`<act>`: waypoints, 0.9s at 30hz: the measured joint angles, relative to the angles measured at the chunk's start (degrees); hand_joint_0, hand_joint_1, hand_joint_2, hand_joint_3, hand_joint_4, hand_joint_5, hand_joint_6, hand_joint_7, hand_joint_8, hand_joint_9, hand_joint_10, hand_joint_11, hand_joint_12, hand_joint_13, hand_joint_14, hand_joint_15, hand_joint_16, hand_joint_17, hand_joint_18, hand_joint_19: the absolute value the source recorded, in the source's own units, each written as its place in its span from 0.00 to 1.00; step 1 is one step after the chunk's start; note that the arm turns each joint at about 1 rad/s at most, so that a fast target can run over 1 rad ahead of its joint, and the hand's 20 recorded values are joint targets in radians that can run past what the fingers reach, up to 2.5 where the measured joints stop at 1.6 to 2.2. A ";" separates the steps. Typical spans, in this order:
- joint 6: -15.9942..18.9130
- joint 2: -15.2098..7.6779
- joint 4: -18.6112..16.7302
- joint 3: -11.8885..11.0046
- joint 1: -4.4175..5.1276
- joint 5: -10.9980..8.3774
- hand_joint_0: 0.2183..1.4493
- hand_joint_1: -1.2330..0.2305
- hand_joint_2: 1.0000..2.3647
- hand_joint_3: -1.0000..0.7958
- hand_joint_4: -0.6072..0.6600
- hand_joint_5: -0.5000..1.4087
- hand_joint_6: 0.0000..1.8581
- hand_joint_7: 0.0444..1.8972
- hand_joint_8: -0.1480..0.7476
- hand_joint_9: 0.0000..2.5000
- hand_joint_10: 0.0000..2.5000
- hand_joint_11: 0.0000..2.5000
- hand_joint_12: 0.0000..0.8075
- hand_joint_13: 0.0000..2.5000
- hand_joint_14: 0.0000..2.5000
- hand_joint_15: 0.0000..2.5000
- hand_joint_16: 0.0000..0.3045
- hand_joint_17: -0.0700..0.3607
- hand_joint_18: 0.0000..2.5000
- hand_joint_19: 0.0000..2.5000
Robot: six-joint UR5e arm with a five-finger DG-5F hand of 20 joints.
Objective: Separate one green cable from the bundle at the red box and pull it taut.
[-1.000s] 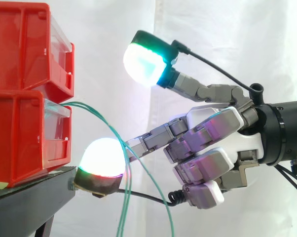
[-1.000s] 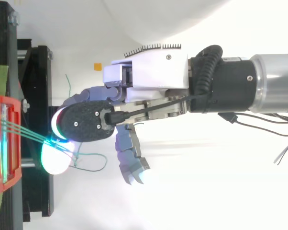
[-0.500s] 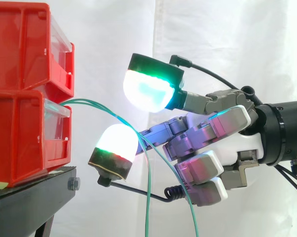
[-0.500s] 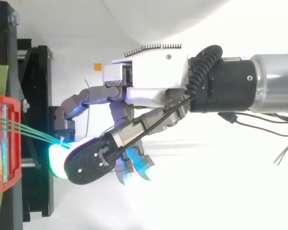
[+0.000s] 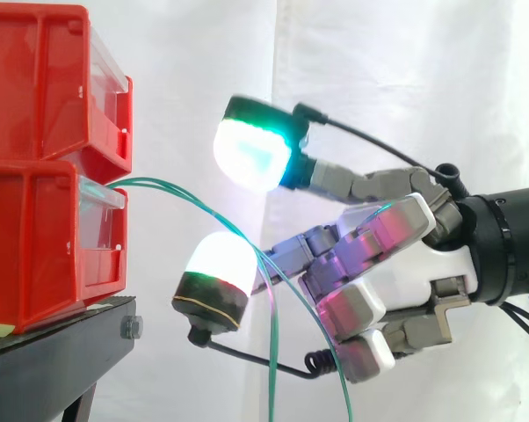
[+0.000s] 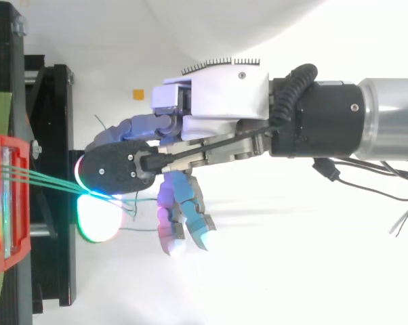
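Hand (image 5: 396,264) eases back from the red box (image 5: 36,237), fingers (image 5: 219,264) still partly open; green cables (image 6: 48,181) drape between them, slack, none singled out yet.

Two red bins (image 5: 36,88) stand stacked beyond the fingertips (image 5: 251,154), on one black stand (image 5: 54,356). Three green cables (image 6: 48,180) run from the lower bin and pass between the spread fingers of the one hand (image 5: 396,264).
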State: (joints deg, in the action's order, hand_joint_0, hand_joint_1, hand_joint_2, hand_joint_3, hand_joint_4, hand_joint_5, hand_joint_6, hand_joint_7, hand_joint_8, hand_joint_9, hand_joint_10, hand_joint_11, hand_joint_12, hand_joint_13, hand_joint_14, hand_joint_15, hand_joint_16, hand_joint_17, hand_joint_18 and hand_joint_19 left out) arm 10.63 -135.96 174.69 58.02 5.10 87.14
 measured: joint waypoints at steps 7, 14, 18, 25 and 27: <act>2.34 0.00 1.53 0.03 0.16 -0.43 0.45 0.37 0.01 0.40 0.63 0.33 0.27 0.67 0.41 0.79 0.01 0.12 0.39 0.56 0.01 0.17 0.25 0.56 0.53 0.13; 2.48 0.00 2.04 0.02 0.18 -1.09 0.29 0.48 0.00 0.32 0.64 0.33 0.27 0.71 0.43 0.78 0.00 0.11 0.38 0.57 0.01 0.17 0.28 0.60 0.53 0.11; 2.52 0.00 2.27 0.03 0.18 -1.18 0.11 0.67 0.00 0.28 0.69 0.33 0.27 0.69 0.48 0.78 0.00 0.03 0.46 0.58 0.00 0.12 0.36 0.74 0.61 0.05; 2.55 0.00 2.27 0.03 0.19 -2.09 0.21 0.72 0.00 0.28 0.63 0.33 0.27 0.68 0.44 0.76 0.00 0.05 0.40 0.54 0.00 0.13 0.30 0.64 0.50 0.11; 2.55 0.00 2.20 0.02 0.23 -2.50 0.27 0.67 0.00 0.28 0.60 0.33 0.27 0.68 0.41 0.76 0.00 0.05 0.38 0.53 0.01 0.14 0.27 0.60 0.47 0.12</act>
State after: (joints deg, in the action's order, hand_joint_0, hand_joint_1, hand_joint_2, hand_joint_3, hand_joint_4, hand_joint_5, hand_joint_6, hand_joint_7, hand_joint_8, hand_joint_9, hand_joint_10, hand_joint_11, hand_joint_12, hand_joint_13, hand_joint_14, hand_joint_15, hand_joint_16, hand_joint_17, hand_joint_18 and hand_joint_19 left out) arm 13.18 -135.97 176.89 58.03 5.32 84.64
